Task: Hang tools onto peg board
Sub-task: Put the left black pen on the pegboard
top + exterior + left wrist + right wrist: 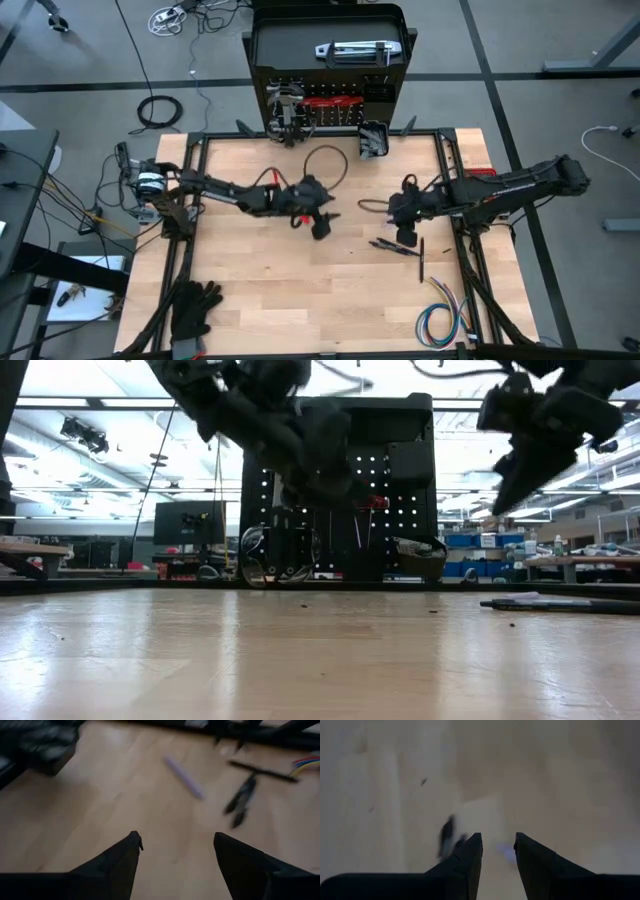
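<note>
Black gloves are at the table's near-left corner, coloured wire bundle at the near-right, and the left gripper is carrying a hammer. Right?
Not quite. The left gripper is open and holds nothing, as the left wrist view shows. The black gloves and coloured wire bundle sit where you say.

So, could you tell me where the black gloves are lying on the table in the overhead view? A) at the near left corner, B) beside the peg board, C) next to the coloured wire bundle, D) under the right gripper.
A: the black gloves lie at the near left corner of the table, far from the peg board and across from the coloured wire bundle at the near right.
</note>
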Robot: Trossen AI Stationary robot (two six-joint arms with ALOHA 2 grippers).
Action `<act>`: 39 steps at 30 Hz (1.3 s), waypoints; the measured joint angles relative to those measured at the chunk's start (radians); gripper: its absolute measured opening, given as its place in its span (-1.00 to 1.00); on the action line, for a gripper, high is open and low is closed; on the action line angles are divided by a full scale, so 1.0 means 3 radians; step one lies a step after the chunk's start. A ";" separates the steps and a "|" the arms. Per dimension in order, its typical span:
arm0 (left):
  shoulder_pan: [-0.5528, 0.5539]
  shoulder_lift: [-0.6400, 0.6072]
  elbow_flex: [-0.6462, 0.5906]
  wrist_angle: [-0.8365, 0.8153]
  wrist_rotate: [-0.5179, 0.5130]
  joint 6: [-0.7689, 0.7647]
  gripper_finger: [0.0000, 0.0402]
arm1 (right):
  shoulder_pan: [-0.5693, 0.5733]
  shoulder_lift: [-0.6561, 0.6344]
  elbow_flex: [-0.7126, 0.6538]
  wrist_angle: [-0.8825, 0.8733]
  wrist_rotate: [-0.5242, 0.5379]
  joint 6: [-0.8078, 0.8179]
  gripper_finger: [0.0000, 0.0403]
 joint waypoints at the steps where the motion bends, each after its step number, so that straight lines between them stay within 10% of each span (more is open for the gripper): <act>1: -0.0072 0.0000 0.0001 0.0046 -0.0074 0.0002 0.26 | 0.0039 0.0090 0.0000 0.0004 -0.0075 0.0069 -0.38; 13: -0.0636 0.0000 -0.0202 0.0616 -0.1070 0.0206 0.26 | 0.0594 0.0907 0.0000 -0.0060 -0.0524 0.0762 -0.29; 27: -0.0944 0.0004 -0.0450 0.0773 -0.1129 -0.0172 0.26 | 0.0740 0.1710 0.0044 0.0058 -0.0298 0.0995 0.00; 39: -0.1426 0.0005 -0.0451 0.0657 -0.2014 -0.0481 0.26 | 0.0697 0.1760 0.0072 0.0212 -0.0012 0.0688 -0.59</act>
